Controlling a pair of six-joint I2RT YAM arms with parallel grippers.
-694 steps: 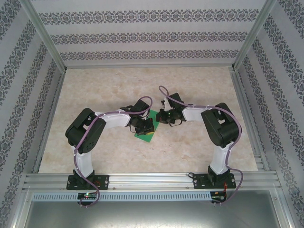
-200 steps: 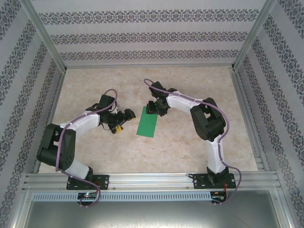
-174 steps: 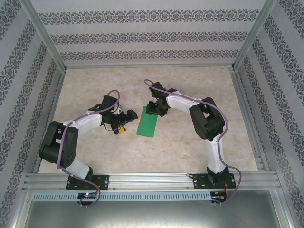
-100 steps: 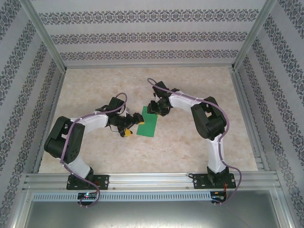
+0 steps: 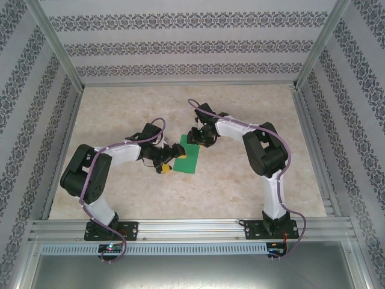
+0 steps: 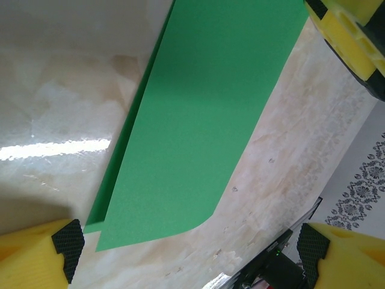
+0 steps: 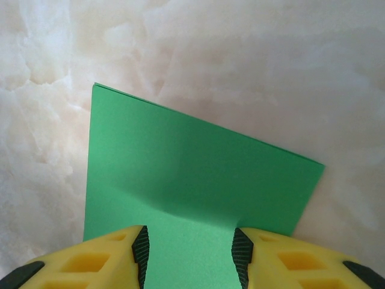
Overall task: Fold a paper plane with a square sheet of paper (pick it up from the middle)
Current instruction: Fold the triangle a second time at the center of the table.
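Note:
The square sheet of paper (image 5: 189,161) is bright green and lies flat on the marble table, folded double into an oblong. In the left wrist view the paper (image 6: 204,120) shows its lower layer sticking out along one long edge. My left gripper (image 5: 169,161) is at the sheet's left edge, open wide. Its yellow fingers (image 6: 36,256) straddle the near corner without touching it, gripper (image 6: 189,250). My right gripper (image 5: 196,141) stands over the far end. Its jaws are partly apart, with the paper (image 7: 198,168) flat beneath and between the fingertips, gripper (image 7: 190,248). The other arm's yellow finger (image 6: 352,36) shows past the sheet.
The tabletop (image 5: 252,114) is boxed in by patterned walls and aluminium posts. A metal rail (image 5: 192,229) carrying both arm bases runs along the near edge. Bare marble lies left, right and behind the paper.
My left arm has swung left off the sheet, then back right up to its left edge. The right gripper has stayed on the far end. The paper has turned and shifted a little.

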